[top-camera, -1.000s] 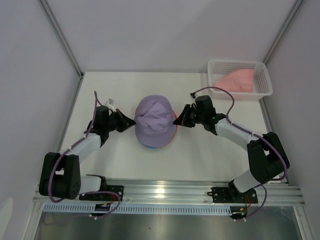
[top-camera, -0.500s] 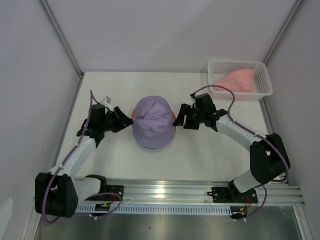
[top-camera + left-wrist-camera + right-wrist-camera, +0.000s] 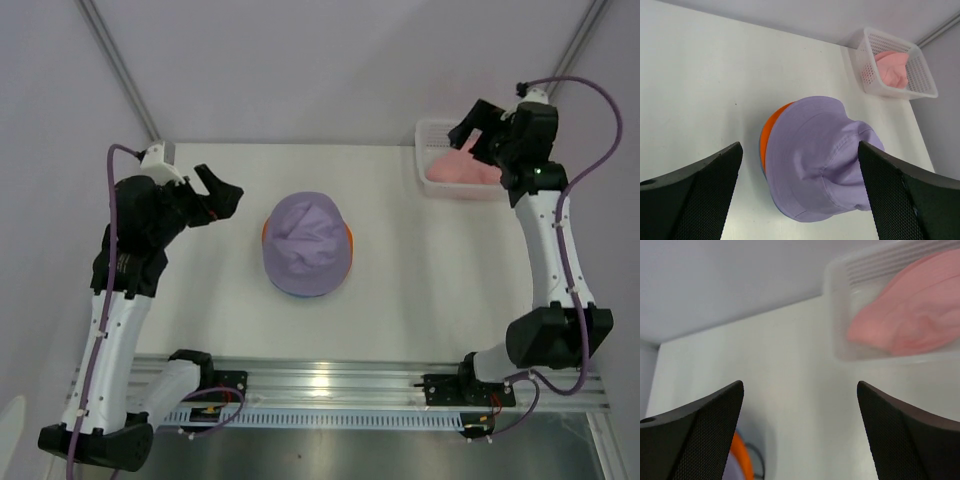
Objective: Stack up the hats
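Pickup of pink hat (image 3: pixel 455 168), 1 o'clock, is called for next, prob. by right claw (image 3: pixel 478 135); it and left claw (image 3: pixel 222 200) are held wide, empty.

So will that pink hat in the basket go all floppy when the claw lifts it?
Probably floppy: the pink hat lies crumpled in soft folds inside the white basket, so it would likely sag from wherever it is pinched. It looks like thin cloth, so it is probably light. It shouldn't roll, though its cloth might snag on the basket's mesh wall.
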Robot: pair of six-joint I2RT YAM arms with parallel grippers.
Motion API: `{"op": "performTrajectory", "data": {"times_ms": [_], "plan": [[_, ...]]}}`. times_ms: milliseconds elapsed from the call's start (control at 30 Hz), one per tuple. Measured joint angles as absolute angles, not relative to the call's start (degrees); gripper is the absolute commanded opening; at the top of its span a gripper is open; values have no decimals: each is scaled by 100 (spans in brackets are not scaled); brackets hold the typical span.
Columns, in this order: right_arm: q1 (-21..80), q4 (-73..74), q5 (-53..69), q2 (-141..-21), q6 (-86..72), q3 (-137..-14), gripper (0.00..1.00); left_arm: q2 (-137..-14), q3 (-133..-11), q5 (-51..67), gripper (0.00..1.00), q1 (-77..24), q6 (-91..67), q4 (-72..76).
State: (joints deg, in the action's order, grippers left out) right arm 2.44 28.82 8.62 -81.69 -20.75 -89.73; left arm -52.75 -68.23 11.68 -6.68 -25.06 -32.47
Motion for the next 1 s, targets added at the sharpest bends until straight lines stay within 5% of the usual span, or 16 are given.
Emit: {"op": "performTrajectory", "data": {"times_ms": [267, 533, 767, 867, 967, 1000], "plan": [[-1219, 2408, 666, -10634, -1754, -10372, 97, -5070, -7074, 1057, 100, -668, -2088, -3376], [-1299, 2554, 572, -13043, -1114, -11793, 91, -5603, -7120, 921, 99, -668, -1938, -3343], [-1280, 2851, 255, -13719, -781, -12324, 88, -6318, -7205, 915, 100, -668, -1942, -3328], [-1288, 2893, 183, -13806, -679, -12324, 78, -6519, -7225, 919, 100, -668, -1946, -3284], [-1288, 2886, 172, -13913, -574, -12348, 47, -6643, -7247, 926, 99, -668, -1949, -3256], [-1288, 2893, 172, -13935, -574, -12348, 23, -6667, -7264, 934, 99, -668, -1951, -3245]]}}
